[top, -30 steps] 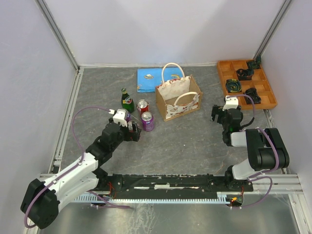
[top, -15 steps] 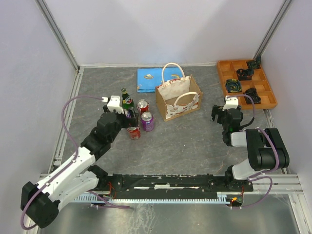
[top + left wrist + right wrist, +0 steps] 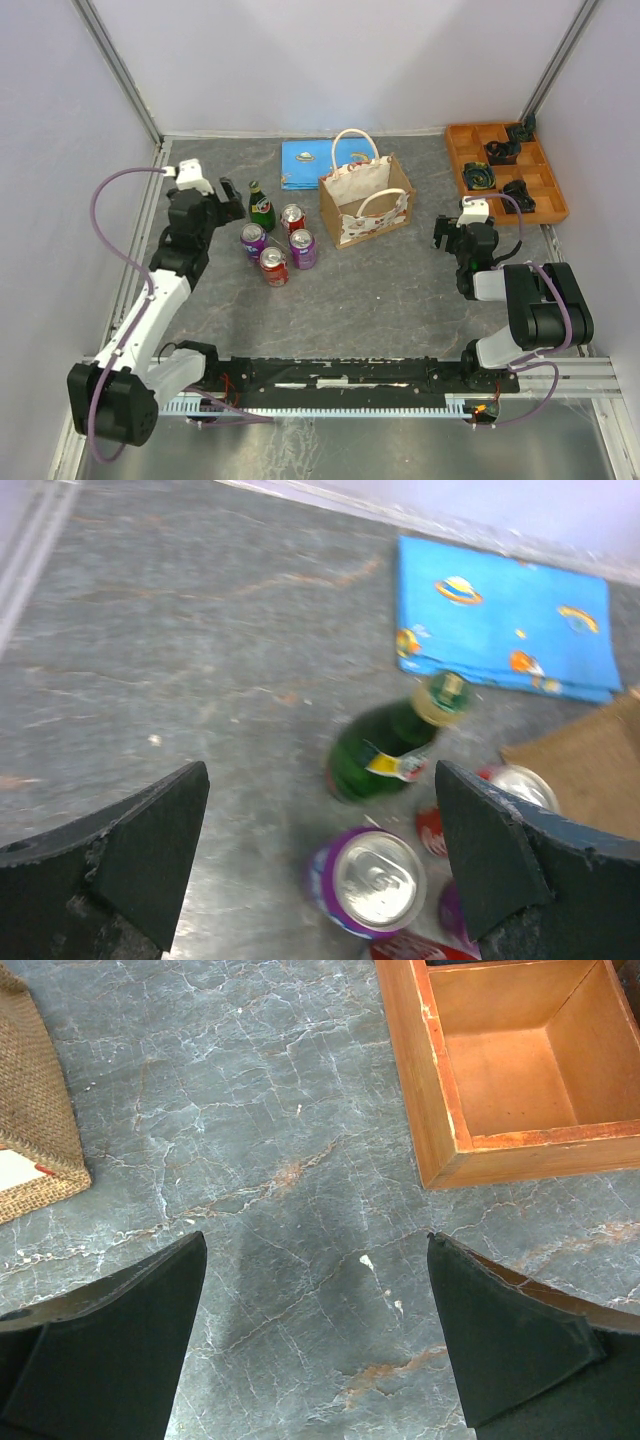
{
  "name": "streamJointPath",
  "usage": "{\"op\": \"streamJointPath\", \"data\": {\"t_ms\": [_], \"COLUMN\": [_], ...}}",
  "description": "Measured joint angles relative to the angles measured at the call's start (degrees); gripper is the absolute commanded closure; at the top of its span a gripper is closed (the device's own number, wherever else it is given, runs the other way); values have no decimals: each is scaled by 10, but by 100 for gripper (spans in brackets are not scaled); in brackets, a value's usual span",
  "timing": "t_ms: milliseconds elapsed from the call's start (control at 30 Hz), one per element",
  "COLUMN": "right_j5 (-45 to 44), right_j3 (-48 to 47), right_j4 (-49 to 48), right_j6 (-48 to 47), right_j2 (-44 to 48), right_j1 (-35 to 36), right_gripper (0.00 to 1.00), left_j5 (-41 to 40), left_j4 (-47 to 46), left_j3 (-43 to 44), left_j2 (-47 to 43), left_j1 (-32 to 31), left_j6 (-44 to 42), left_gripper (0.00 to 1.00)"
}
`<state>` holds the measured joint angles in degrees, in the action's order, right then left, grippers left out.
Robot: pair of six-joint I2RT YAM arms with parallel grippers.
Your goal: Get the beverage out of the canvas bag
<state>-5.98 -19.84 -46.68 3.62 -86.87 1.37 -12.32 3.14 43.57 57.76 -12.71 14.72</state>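
Jaws of left gripper [image 3: 320, 780] and right gripper [image 3: 315, 1250] stand spread, empty. Purple aluminium can [image 3: 253, 239], nine o'clock of tan canvas bag [image 3: 366, 205], looks light and slick: grasp mid-body.

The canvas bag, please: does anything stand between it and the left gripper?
Yes. The green bottle stands upright right in the line from the open left gripper to the canvas bag. A red can stands just past the bottle, close beside the bag's near side.
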Motion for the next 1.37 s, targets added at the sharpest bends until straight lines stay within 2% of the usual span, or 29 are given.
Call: {"op": "streamJointPath", "data": {"t_ms": [167, 300, 400, 867, 1367], "right_j5": [0, 0, 0, 0, 0], "right_j3": [0, 0, 0, 0, 0], "right_j4": [0, 0, 0, 0, 0], "right_j6": [0, 0, 0, 0, 0], "right_j2": [0, 0, 0, 0, 0], "right_j1": [0, 0, 0, 0, 0], "right_gripper": [1, 1, 1, 1, 1], "left_j5": [25, 66, 69, 16, -43], "left_j4": [-8, -32, -32, -27, -18], "left_j3": [7, 8, 8, 9, -12], "left_j2": [3, 41, 72, 72, 28], "left_j1": [113, 224, 265, 268, 268], "left_j6": [1, 10, 13, 25, 31], "left_gripper": [1, 1, 1, 1, 1]}}
